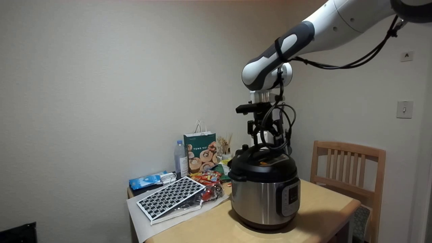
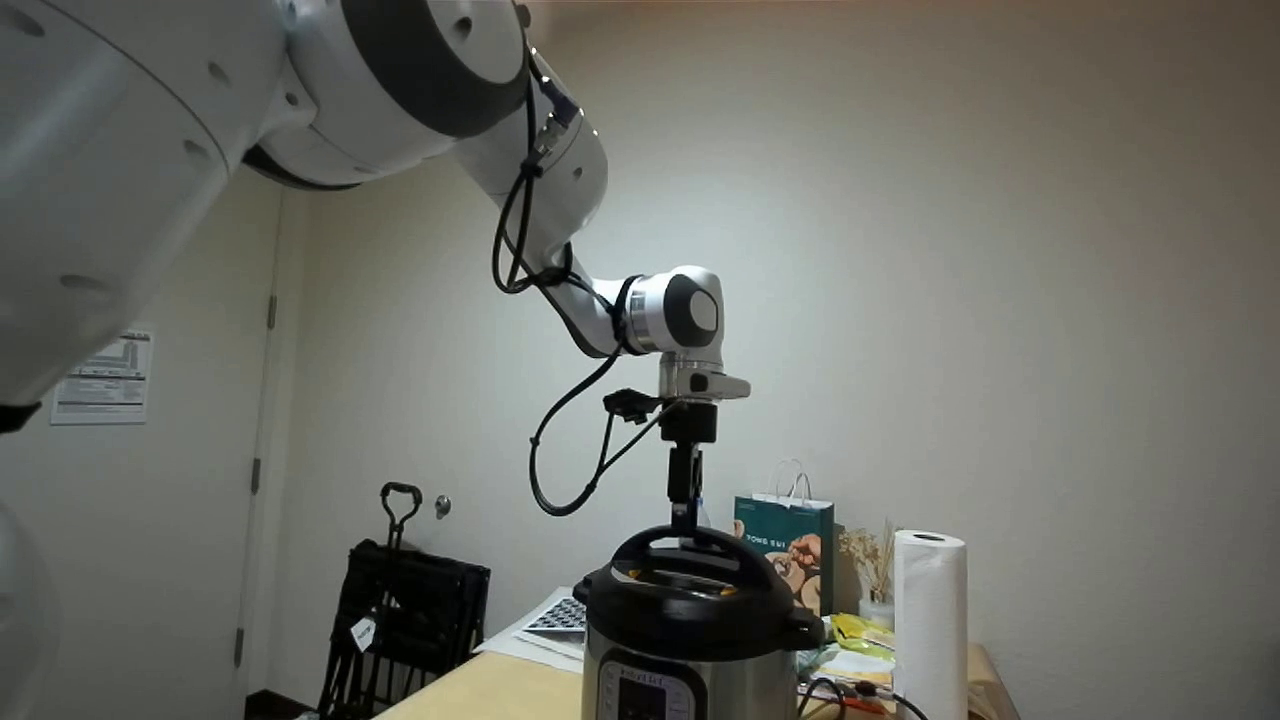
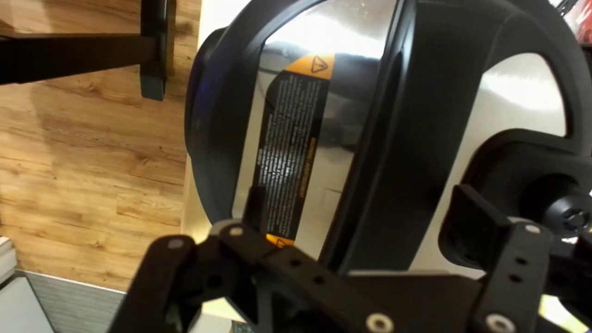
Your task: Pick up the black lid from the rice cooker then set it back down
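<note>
In an exterior view, the black lid [image 1: 260, 171] is seen on the pot [image 1: 257, 202]. In an exterior view, the gripper [image 2: 684, 524] is held at the lid's handle [image 2: 737, 553]. In the wrist view, its fingers [image 3: 482, 212] are spread wide, likely so the handle can be squeezed.

Exterior views dim; wrist view brighter, white glare on lid [image 3: 416, 125]
</note>
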You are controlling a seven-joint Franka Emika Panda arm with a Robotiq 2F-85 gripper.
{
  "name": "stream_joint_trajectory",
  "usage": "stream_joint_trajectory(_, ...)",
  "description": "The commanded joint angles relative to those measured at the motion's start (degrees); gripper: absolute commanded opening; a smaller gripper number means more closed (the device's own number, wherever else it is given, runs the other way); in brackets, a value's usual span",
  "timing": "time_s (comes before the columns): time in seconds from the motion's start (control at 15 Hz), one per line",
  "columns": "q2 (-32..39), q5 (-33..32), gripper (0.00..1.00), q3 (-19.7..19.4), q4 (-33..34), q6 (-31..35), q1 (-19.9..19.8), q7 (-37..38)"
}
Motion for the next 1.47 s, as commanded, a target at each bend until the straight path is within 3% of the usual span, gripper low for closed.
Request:
stream_joint_trajectory(0.0,2.82,-1.42,1.0,0.16,3.18,-1.33,0.37,4.05)
stream_joint_trajectory(0.53,2.43,0.02,1.0,0.72,1.25,0.69,-0.52,1.4)
stream_joint_trajectory(0.6,2.51,0.3,0.75,0.73,1.22,0.71,-0.66,1.35)
stream_joint_trajectory(0.67,2.21,0.3,0.74,0.63,0.72,0.94,-0.86,1.03)
stream_joint_trajectory(1.27,2.3,-0.78,0.16,0.71,0.48,4.96,-0.91,-0.02)
stream_joint_trajectory(1.4,1.94,-2.04,0.14,0.61,-0.06,5.7,-1.19,-3.05)
